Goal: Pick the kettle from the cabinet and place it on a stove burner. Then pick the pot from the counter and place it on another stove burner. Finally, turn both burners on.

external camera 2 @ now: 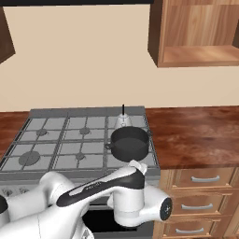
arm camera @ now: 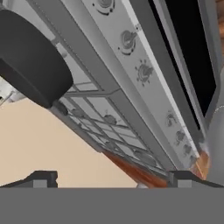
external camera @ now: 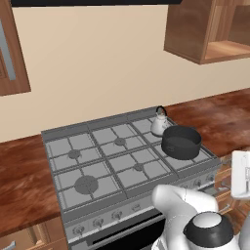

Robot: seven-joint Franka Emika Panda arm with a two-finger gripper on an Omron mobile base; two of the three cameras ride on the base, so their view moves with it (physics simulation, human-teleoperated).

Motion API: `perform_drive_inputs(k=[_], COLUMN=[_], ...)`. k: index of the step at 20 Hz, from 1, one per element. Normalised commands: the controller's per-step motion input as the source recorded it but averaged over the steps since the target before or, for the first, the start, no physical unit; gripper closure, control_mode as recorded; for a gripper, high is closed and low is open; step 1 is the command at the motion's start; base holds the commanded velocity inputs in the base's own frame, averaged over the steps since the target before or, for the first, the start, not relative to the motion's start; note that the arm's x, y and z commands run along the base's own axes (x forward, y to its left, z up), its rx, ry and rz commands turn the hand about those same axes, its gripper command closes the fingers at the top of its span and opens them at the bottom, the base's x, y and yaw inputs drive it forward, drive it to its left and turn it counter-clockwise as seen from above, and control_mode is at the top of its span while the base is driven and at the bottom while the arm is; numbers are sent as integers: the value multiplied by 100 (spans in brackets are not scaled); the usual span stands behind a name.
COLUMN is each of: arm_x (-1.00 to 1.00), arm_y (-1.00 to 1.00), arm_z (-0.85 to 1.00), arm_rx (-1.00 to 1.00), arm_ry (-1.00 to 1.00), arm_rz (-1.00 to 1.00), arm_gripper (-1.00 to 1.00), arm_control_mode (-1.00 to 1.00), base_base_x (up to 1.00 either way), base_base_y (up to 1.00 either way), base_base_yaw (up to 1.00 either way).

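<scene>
The pale kettle (external camera: pixel 158 123) (external camera 2: pixel 123 120) stands on the back right stove burner. Just in front of it, on the front right grate, sits the wide dark pot (external camera: pixel 181 141) (external camera 2: pixel 130 142) (arm camera: pixel 30 61). Other burners (external camera: pixel 120 141) (external camera 2: pixel 84 131) are bare. The wooden cabinet (external camera: pixel 210 29) (external camera 2: pixel 196 32) hangs open up on the right, its shelf bare. My gripper (arm camera: pixel 113 180) is open with nothing between its fingertips (arm camera: pixel 43 178). It hangs low in front of the stove's right end, looking along the row of knobs (arm camera: pixel 144 72) towards the pot.
Glossy reddish-brown counter (external camera: pixel 219 122) (external camera 2: pixel 196 135) runs on both sides of the stove, over drawers (external camera 2: pixel 205 178) with metal handles. The dark oven door (arm camera: pixel 188 52) lies below the knob panel. A larger ringed burner (external camera: pixel 86 184) is at the front left.
</scene>
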Motion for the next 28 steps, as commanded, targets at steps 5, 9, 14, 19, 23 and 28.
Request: perform_drive_inputs(k=[5, 9, 14, 19, 23, 28], arm_x=[0, 0, 2, 13, 18, 16], arm_y=[-18, -20, -17, -10, -8, -3], arm_z=[-23, -24, -25, -25, -24, -23], arm_rx=[11, 10, 10, 9, 10, 11], arm_ry=[0, 0, 0, 2, 3, 0], arm_rz=[-16, -17, -18, -16, -15, -12], arm_gripper=[-100, -100, -100, -100, -100, -100], arm_control_mode=[-100, -100, -100, -100, -100, -100], base_base_x=[0, 0, 0, 0, 0, 0], base_base_y=[0, 0, 0, 0, 0, 0], base_base_yaw=[0, 0, 0, 0, 0, 0])
